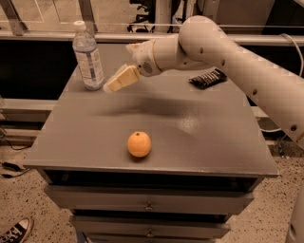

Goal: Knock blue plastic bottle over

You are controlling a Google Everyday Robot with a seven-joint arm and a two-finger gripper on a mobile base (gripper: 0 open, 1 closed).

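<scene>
The blue plastic bottle point(88, 56) stands upright at the far left corner of the grey tabletop point(199, 133). It is clear, with a white cap and a pale label. My gripper point(114, 83) reaches in from the right on the white arm and hangs just above the table. Its cream tip is right beside the bottle's lower right side, nearly touching it. An orange point(139, 144) lies near the front middle of the table, well apart from the gripper.
A black ridged object point(208, 79) lies on the table at the back right, under my arm. Drawers point(149, 205) sit under the tabletop. A railing point(85, 14) runs behind the table. A shoe point(14, 231) shows on the floor at lower left.
</scene>
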